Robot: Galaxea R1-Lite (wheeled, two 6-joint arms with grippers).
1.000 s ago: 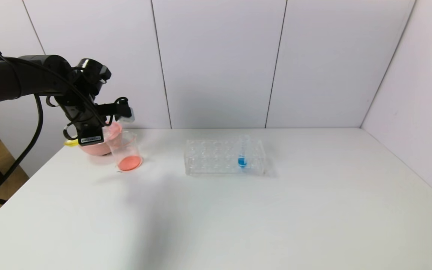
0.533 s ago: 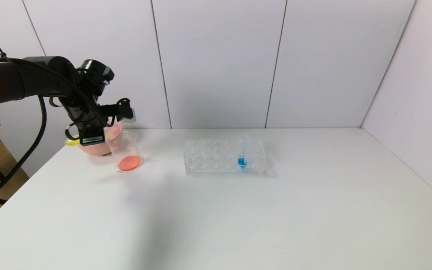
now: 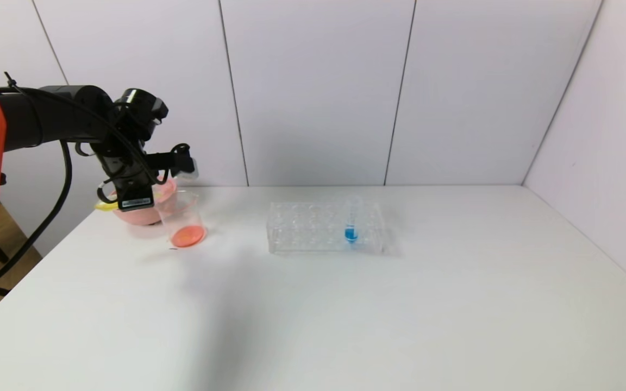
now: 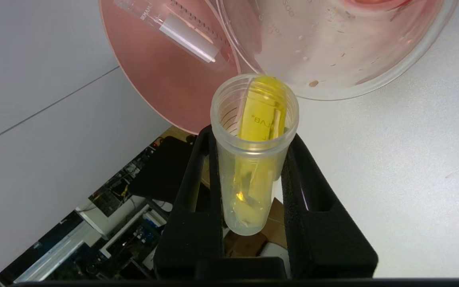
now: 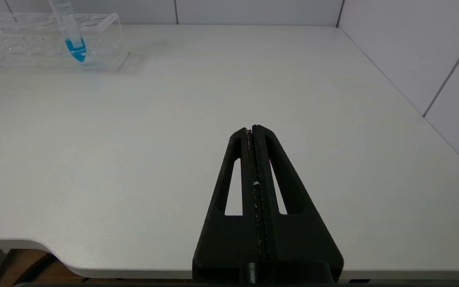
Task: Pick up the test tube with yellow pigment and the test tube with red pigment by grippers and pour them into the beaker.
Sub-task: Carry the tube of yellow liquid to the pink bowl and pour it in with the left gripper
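My left hand (image 4: pixel 249 159) is clamped on the slim clear test tube of yellow pigment (image 4: pixel 253 159), its mouth just beside the small clear glass beaker (image 3: pixel 182 220), apparently tilted. Beaker bottom holds orange-red liquid. My right hand (image 5: pixel 253 133) is closed, empty, above the white tabletop (image 5: pixel 173 139).

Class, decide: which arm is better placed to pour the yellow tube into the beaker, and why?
Left. The left gripper already grips the yellow tube beside the beaker; the right gripper is shut, empty, far off.
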